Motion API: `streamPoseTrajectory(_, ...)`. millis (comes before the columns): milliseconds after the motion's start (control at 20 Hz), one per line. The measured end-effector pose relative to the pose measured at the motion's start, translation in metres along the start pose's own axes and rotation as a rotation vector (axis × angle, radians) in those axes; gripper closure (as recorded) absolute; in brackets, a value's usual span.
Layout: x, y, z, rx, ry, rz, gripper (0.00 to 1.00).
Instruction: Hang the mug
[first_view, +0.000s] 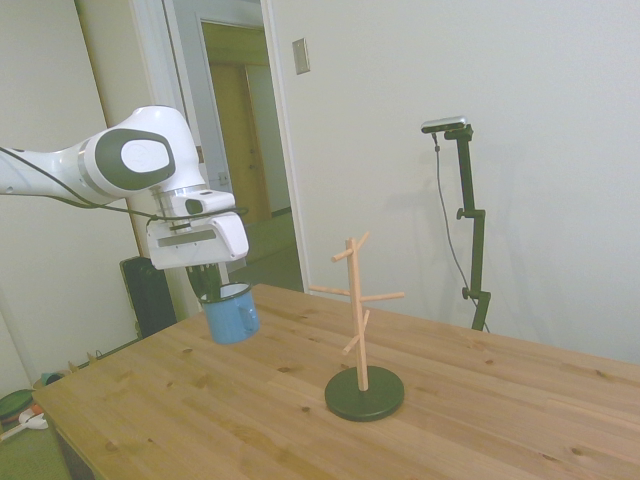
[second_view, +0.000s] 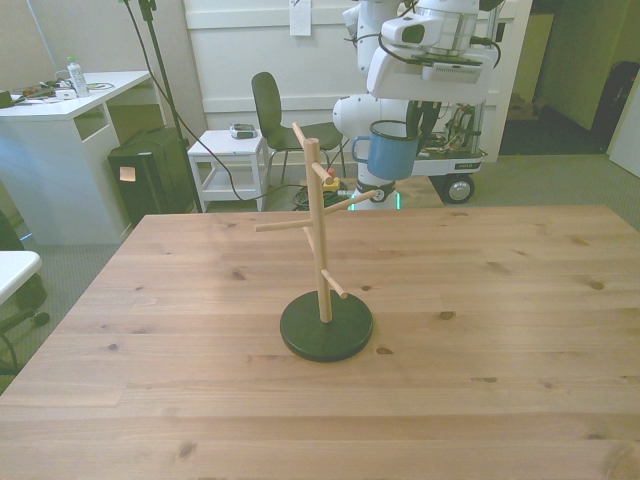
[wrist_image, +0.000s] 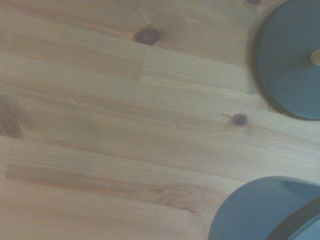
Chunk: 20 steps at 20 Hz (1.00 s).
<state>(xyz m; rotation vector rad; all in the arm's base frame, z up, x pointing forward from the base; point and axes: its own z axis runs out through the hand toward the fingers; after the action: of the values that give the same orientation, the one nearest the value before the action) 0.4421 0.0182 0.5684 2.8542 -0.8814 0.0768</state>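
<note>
The small blue enamel mug (first_view: 233, 314) hangs in the air above the wooden table, with my gripper (first_view: 212, 284) shut on its rim. In the front view the mug (second_view: 392, 152) is held high near the table's far edge, its loop handle pointing toward the front view's left. The wooden peg stand (first_view: 359, 310) rises from a dark round base (second_view: 326, 326) near the table's middle, apart from the mug. Up close, the wrist view catches the mug's blue side (wrist_image: 260, 212) and part of the stand's dark base (wrist_image: 292, 60).
The wooden table (second_view: 500, 330) spreads around the stand. Beyond its far edge stand a dark chair (second_view: 272, 110), a small white cart (second_view: 228, 160) and a white desk (second_view: 60, 120).
</note>
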Motion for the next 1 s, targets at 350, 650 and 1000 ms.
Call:
streamPoseTrajectory(350,0.023,0.035,-0.041,-0.053,0.031,-0.102,1.0)
streamPoseTrajectory(650,0.055,0.068,-0.078,-0.051,0.039,-0.123,1.0)
streamPoseTrajectory(1000,0.102,0.078,-0.074,-0.062,0.015,-0.124,1.0)
